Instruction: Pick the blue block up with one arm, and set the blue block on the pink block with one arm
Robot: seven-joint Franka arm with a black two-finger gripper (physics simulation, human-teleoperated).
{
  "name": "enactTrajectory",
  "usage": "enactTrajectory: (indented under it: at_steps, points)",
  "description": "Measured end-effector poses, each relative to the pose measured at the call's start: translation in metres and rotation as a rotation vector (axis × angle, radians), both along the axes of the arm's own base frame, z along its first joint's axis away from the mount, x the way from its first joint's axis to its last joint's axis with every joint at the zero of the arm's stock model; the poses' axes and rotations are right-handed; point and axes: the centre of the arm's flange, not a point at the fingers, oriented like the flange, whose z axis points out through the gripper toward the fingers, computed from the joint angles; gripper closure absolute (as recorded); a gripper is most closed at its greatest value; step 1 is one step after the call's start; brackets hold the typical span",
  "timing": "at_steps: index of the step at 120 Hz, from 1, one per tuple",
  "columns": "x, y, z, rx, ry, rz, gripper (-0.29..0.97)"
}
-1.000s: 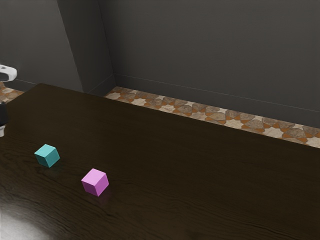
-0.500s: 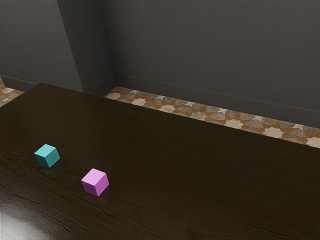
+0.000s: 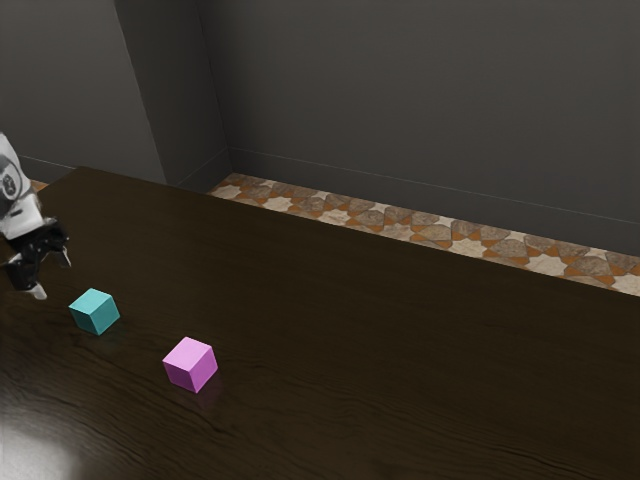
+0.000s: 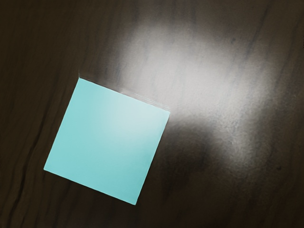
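The blue block [image 3: 94, 310], a small cyan cube, rests on the dark wooden table [image 3: 380, 330] toward the exterior view's left. A pink block [image 3: 190, 363] sits on the table a short way to its right and nearer the front edge, apart from it. My gripper [image 3: 50, 277] hangs just left of and slightly above the blue block, its fingers open with nothing between them. In the wrist view the blue block's top face [image 4: 107, 140] lies flat below my hand, turned at an angle.
Dark grey walls and a strip of patterned tile floor [image 3: 420, 225] lie beyond the table's far edge. A bright glare patch [image 4: 190, 80] lies on the wood beside the blue block.
My arm was at the exterior view's left edge a second ago, out of sight half a second ago, and has now come in beside the blue block. Both blocks stayed put.
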Motion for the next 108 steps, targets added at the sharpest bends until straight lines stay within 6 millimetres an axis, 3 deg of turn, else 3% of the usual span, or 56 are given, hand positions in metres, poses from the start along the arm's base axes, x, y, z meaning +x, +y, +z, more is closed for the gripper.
enactTrajectory:
  at_steps: [9, 56, 108]
  points:
    - [0.01, -0.011, -0.009, -0.011, -0.011, -0.111, 0.0]
    - [0.023, -0.022, -0.051, -0.032, -0.013, -0.535, 0.0]
    - [0.027, -0.018, -0.072, -0.018, -0.012, -0.577, 0.0]
